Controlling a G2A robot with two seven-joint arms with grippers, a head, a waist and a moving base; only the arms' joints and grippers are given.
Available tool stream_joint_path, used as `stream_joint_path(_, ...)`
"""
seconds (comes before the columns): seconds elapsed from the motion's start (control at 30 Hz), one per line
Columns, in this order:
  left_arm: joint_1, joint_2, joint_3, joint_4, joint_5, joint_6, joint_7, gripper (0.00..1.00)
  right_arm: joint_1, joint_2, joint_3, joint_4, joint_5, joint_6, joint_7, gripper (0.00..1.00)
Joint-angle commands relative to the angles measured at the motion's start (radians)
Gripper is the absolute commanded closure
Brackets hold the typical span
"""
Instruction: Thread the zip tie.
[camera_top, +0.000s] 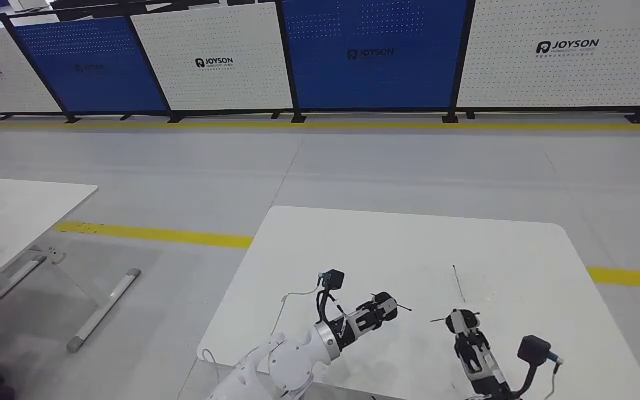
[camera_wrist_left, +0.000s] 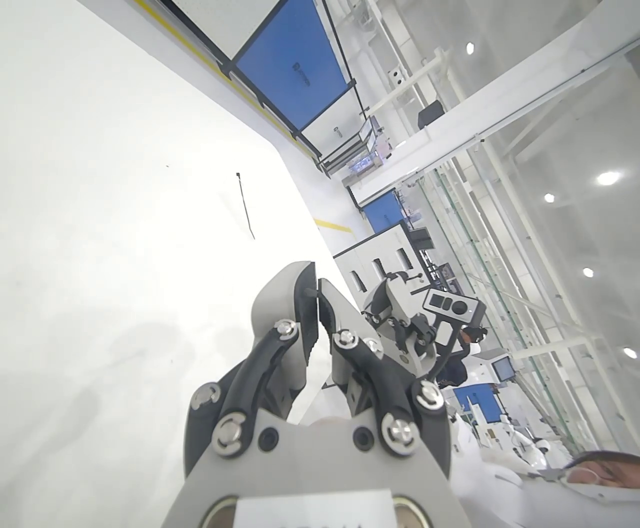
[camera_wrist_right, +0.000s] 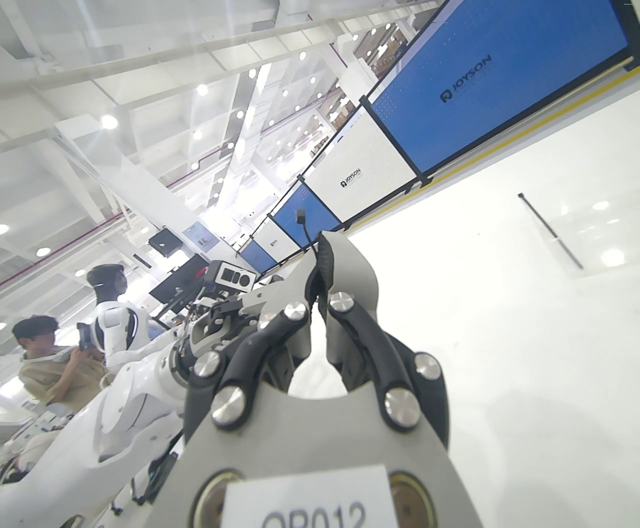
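I see a big white table (camera_top: 400, 240) with rounded corners, and both of my arms are over its near edge.

A thin, straight black plastic zip tie lies flat on the table. I call it the loose zip tie (camera_top: 457, 283) (camera_wrist_left: 245, 206) (camera_wrist_right: 550, 230). It is just past the right gripper (camera_top: 458, 320), toward the far side. Nothing touches it.

The right gripper (camera_wrist_right: 320, 245) has its two fingers pressed together. They pinch a second black plastic tie with a little square head, the held zip tie (camera_wrist_right: 301, 216). The head end sticks out past the fingertips. From above, a short black bit (camera_top: 438, 320) pokes out of this gripper toward the left gripper.

The left gripper (camera_top: 388, 303) (camera_wrist_left: 316, 287) is near the right one, but they do not touch. Its fingers are almost together too, with a small gap between them. They squeeze a thin black strip (camera_wrist_left: 313, 292) at the very tips. From above, that strip (camera_top: 402, 304) pokes out toward the right gripper. I cannot tell if it is another zip tie.
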Motion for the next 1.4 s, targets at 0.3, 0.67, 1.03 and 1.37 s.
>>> stream_joint_path(0.3,0.0,0.0,0.0,0.0,0.0,0.0,0.0,1.0,0.056,-0.016,-0.047,0.052,0.041,0.031,-0.001,1.0)
stream_joint_path(0.67,0.0,0.0,0.0,0.0,0.0,0.0,0.0,1.0,0.045,-0.019,-0.043,0.055,0.066,-0.004,-0.007,1.0)
stream_joint_path(1.03,0.0,0.0,0.0,0.0,0.0,0.0,0.0,1.0,0.047,-0.025,-0.042,0.064,0.092,-0.028,0.027,1.0)
stream_joint_path(1.37,0.0,0.0,0.0,0.0,0.0,0.0,0.0,1.0,0.062,-0.03,-0.048,0.063,0.118,-0.008,0.05,1.0)
